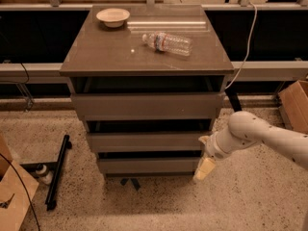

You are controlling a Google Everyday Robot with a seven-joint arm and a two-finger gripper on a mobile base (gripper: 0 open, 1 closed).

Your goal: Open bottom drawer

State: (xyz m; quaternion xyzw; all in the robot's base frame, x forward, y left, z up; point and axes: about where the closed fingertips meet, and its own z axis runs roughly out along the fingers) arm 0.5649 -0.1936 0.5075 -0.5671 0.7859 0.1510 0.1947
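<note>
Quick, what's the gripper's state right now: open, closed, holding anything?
Gripper: open, holding nothing; it sits low by the right end of the bottom drawer.

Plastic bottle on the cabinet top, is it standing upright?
No, the plastic bottle lies on its side on the cabinet top, while the tool sits low by the right end of the bottom drawer.

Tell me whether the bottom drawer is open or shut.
Shut: the bottom drawer front sits tucked under the middle drawer, not pulled out. The tool is beside its right end.
</note>
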